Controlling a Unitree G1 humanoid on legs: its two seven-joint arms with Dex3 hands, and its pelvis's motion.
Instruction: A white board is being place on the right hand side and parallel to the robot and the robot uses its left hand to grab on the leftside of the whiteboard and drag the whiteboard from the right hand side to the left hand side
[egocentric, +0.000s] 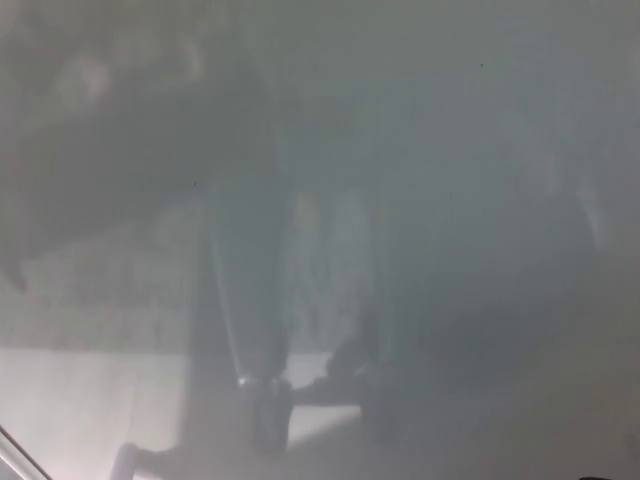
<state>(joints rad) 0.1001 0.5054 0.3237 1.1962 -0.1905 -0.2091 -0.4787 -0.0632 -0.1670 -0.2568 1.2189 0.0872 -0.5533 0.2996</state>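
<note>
The whiteboard (450, 150) fills almost the whole head view as a glossy grey-white surface very close to the camera. It carries only blurred reflections, among them dim dark uprights and a wheeled base (265, 400). A soft dark shape (12, 250) sits at the left edge, too blurred to tell whether it is a reflection or something solid. Neither of my hands shows clearly.
A thin pale line (15, 450) cuts across the bottom left corner and looks like the board's frame edge. A lighter band (90, 400) spreads over the lower left of the board.
</note>
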